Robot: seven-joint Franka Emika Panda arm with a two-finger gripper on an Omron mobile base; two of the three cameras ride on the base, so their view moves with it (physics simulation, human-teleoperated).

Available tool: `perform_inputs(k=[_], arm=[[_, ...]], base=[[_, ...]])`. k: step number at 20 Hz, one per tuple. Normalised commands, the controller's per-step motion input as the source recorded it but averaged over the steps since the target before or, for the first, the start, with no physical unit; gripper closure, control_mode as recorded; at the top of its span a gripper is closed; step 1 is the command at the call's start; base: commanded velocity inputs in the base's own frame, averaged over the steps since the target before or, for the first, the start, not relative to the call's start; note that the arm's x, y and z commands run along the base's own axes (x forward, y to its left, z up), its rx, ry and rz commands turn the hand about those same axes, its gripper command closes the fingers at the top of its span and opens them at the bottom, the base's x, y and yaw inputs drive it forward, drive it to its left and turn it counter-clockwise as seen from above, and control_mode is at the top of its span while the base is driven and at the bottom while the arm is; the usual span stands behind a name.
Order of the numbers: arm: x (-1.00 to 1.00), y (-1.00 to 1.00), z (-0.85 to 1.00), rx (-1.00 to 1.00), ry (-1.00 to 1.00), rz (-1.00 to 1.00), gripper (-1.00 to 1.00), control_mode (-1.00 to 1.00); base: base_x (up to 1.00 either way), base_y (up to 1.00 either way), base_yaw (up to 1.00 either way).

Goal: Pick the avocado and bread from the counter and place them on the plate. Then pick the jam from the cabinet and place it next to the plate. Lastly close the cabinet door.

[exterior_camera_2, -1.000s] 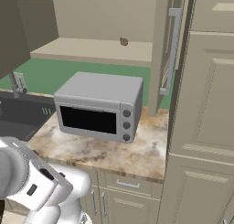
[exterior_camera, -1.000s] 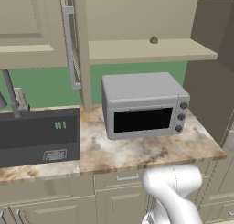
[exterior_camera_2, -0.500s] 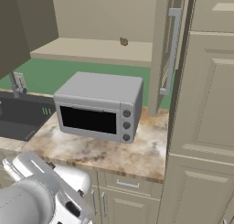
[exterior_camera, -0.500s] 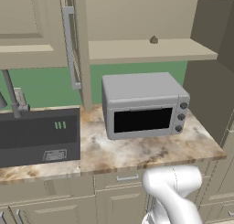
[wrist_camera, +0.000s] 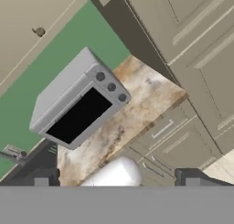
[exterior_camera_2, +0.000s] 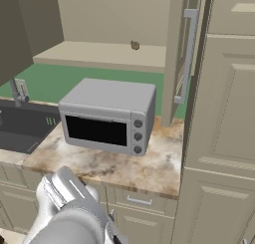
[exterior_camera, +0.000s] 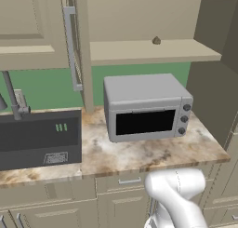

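From the left base view: marbled stone surface (exterior_camera: 139, 155) carries a boxy grey microwave (exterior_camera: 145, 107); no legible lettering. Right base view: small brown rounded jam (exterior_camera_2: 135, 45) on the beige cabinet (exterior_camera_2: 99, 53) shelf. Hand view: claw (wrist_camera: 116, 182) fingers apart, empty; jam (wrist_camera: 40, 32) far beyond its tips.

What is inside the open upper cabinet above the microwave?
A single small brown jam stands on the cabinet shelf. The cabinet door hangs open beside it. Any higher shelves are out of frame.
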Motion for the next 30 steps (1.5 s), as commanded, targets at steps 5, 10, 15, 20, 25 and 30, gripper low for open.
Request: perform_inputs(k=[5, 10, 15, 20, 25, 30], arm=[[0.03, -0.38, 0.00, 0.19, 0.03, 0.00, -1.00, -1.00], [0.23, -0.21, 0.00, 0.12, 0.01, 0.00, -1.00, -1.00], [0.20, -0.23, 0.00, 0.12, 0.00, 0.00, -1.00, -1.00], [0.08, -0.24, 0.00, 0.16, 0.00, 0.00, -1.00, -1.00], [0.24, -0.07, 0.00, 0.13, 0.00, 0.00, -1.00, -1.00], [0.24, -0.07, 0.00, 0.14, 0.00, 0.02, -1.00, -1.00]], base=[[0.00, 0.00, 0.00], [0.00, 0.00, 0.00], [0.00, 0.00, 0.00], [0.00, 0.00, 0.00], [0.00, 0.00, 0.00], [0.00, 0.00, 0.00]])
